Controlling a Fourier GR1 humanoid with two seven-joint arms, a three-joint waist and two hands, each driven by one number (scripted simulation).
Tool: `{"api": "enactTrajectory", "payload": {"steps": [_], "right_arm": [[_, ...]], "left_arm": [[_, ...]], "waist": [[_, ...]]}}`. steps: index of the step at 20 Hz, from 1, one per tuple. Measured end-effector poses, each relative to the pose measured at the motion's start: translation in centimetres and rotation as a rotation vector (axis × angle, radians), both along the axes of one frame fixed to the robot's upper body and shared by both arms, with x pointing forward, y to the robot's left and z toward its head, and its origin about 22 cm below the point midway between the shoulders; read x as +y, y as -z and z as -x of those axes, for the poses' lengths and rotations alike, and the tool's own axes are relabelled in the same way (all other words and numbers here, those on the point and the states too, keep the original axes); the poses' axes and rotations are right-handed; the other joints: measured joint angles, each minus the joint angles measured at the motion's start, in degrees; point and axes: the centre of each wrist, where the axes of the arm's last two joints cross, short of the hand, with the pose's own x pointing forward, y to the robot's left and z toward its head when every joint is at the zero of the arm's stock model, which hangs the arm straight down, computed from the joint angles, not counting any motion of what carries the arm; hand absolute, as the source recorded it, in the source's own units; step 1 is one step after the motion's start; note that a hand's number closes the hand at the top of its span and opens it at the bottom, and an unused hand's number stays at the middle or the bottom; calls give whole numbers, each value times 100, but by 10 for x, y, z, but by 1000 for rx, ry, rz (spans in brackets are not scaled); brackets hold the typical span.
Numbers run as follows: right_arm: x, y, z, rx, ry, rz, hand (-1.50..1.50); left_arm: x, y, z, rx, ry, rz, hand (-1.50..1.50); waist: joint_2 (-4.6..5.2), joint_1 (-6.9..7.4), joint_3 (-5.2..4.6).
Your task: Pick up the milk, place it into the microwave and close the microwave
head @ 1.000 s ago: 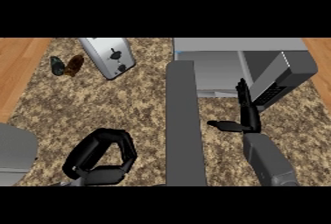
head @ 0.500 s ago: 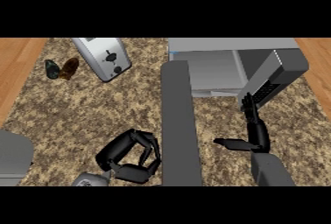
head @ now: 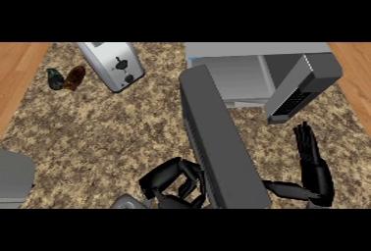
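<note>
Microwave [head: 246,78] door [head: 217,142] open over the counter [head: 94,132].
Left hand [head: 172,182] curled beside the door, holding nothing visible; right hand [head: 313,166] straight-fingered, open.

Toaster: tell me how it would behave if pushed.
The toaster probably slides rather than rolls: it is boxy and sits flat on the counter. It looks rigid, and its smooth grey sides may be slippery to grasp.
</note>
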Motion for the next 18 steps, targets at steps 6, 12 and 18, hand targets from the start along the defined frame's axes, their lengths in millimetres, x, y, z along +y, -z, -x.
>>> {"api": "enactTrajectory", "payload": {"steps": [6, 12, 18], "right_arm": [[-15, -38, 33, -33, -2, -11, -150], [-23, -77, 39, -66, -66, -51, -150], [-29, -100, 43, -93, -158, -66, -150]], "left_arm": [[-43, 5, 10, -39, 19, -42, 150], [-67, 5, 16, -42, -91, -38, 150], [-80, -2, 9, -54, -197, 16, 150]], "waist": [[28, -28, 1], [74, -150, 0], [130, -365, -4]]}}
